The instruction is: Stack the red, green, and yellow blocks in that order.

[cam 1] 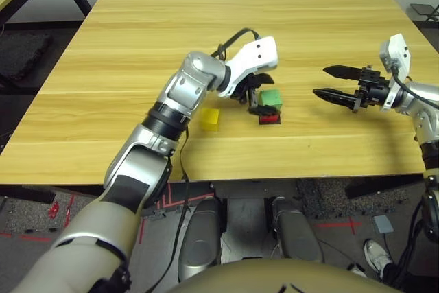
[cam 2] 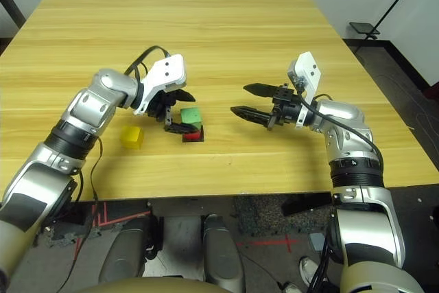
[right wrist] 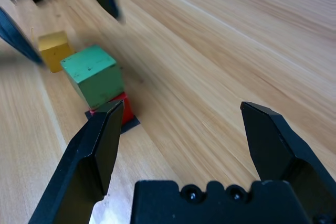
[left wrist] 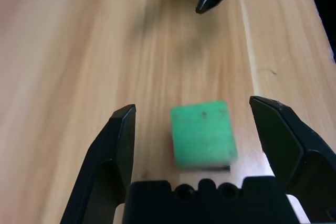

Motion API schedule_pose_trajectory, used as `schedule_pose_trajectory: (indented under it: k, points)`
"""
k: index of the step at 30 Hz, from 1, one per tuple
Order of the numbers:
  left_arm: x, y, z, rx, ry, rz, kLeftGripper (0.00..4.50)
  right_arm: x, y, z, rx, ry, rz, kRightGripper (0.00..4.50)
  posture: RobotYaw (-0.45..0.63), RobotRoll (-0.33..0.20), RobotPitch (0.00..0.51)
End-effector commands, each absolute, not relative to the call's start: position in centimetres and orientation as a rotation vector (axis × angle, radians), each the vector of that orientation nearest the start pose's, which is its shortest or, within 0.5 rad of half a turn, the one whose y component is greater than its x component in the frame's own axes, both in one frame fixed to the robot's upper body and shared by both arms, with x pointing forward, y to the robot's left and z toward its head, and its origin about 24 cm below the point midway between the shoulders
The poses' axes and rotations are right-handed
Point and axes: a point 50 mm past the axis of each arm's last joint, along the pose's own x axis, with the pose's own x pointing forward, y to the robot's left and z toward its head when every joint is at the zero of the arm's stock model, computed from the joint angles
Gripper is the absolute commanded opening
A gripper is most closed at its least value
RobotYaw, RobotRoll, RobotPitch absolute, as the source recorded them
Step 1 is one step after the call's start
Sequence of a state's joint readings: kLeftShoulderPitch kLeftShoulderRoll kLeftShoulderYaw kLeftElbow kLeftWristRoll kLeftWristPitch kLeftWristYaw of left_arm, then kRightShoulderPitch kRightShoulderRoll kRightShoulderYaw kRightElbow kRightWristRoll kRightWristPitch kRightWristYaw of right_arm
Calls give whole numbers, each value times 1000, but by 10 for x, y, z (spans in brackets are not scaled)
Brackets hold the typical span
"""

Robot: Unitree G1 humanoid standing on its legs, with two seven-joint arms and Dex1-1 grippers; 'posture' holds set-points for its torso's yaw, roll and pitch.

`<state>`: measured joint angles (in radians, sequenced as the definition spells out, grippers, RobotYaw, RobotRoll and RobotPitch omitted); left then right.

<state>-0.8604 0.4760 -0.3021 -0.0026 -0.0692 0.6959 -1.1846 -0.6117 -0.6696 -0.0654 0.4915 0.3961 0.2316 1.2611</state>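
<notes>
Jaws on your left arm (cam 1: 257, 94) are standing wide open, holding nothing, right beside the stacked pair. Green block (cam 1: 270, 99) is sitting on red (cam 1: 269, 119), red resting on the black patch (cam 2: 199, 138). Yellow block (cam 1: 210, 119) is sitting alone on the worktop (cam 1: 171, 156), left of the stack, slightly near of the left jaws. Left arm is clearly closer; right jaws (cam 2: 257, 104) are hanging open and empty, well right of the stack. Yellow is a cube, so no long axis is mattering. Next move is likely calling for left jaws going left to yellow, clearing green first.
</notes>
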Motion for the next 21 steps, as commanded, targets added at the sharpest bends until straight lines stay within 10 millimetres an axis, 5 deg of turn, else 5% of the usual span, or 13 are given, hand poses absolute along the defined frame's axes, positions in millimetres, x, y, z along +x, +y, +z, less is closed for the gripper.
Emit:
schedule_pose_trajectory:
  k: [1, 9, 21]
  points:
    - [295, 120, 202, 617, 306, -1299, 4453, 324, -251, 155, -117, 114, 1035, 4500, 197, -102, 98]
    - [298, 174, 180, 749, 390, -1217, 4453, 331, -246, 159, -114, 105, 1046, 4500, 221, -119, 88]
    - [319, 181, 139, 795, 486, -1304, 4453, 330, -243, 163, -106, 95, 1043, 4500, 182, -137, 96]
